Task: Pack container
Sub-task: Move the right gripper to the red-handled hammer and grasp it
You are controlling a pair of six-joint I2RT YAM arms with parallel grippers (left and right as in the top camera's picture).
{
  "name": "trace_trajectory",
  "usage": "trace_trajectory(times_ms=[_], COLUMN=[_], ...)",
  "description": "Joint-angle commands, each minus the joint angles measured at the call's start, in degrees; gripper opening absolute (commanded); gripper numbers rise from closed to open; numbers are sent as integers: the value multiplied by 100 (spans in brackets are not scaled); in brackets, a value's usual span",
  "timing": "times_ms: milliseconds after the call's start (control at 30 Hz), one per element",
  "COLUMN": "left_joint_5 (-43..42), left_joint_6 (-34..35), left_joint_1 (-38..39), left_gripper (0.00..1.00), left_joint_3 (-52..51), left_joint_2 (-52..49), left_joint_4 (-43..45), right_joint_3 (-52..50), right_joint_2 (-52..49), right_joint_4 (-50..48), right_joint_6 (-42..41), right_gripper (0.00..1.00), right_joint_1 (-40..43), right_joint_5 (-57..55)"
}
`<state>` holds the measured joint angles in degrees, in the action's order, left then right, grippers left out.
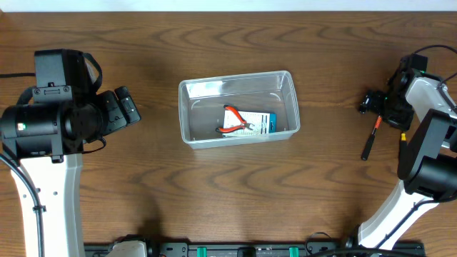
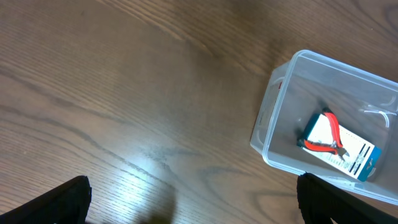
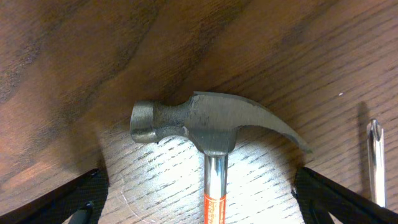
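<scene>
Both grippers stand wide open, empty — left gripper (image 2: 196,208) over bare table (image 2: 124,93) beside the container (image 1: 207,103), right gripper (image 3: 205,205) straddling a hammer (image 3: 211,124) — and the container, mid-table between them, looks light, thin-walled and slippery, so pinch one wall at the rim.

The container (image 1: 239,107) stands at the middle of the surface (image 1: 235,207). Inside it, toward its near wall, lies a small box (image 1: 260,126), with cutting pliers (image 1: 235,123) lying on the box's left end. The left tool (image 1: 127,107) is left of the container, apart from it. Well to the right, a hammer (image 3: 211,124) lies on the surface. Its head sits between the fingers of the right tool (image 3: 199,193), touching neither. A screwdriver tip (image 3: 374,162) lies beside the hammer's claw end.
</scene>
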<state>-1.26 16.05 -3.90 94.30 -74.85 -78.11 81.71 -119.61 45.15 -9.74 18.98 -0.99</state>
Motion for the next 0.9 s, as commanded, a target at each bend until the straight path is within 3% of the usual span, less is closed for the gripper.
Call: trace_trajectory(times_ms=[0, 100, 167, 433, 567, 800, 867], left_joint_5=[66, 66, 66, 66, 66, 66, 66], left_joint_6=[-96, -94, -94, -96, -96, -96, -96], left_joint_1=[11, 11, 11, 11, 11, 11, 11], left_gripper=[98, 98, 98, 98, 98, 98, 98], left_joint_3=[-33, -33, -33, -33, -33, -33, -33], left_joint_2=[-11, -11, -11, -11, -11, -11, -11], left_joint_4=[-2, -2, -2, -4, -4, -4, -4], right_joint_3=[-15, -15, -15, -15, -15, -15, -15], right_joint_2=[-330, -330, -330, -330, -330, -330, -330], right_joint_4=[-37, -31, 22, 140, 201, 227, 205], right_joint_6=[85, 83, 83, 79, 79, 81, 83], right_gripper=[93, 84, 72, 45, 27, 11, 1], right_joint_1=[-20, -20, -20, -20, -20, -20, -22], right_joint_5=[149, 151, 149, 149, 151, 195, 354])
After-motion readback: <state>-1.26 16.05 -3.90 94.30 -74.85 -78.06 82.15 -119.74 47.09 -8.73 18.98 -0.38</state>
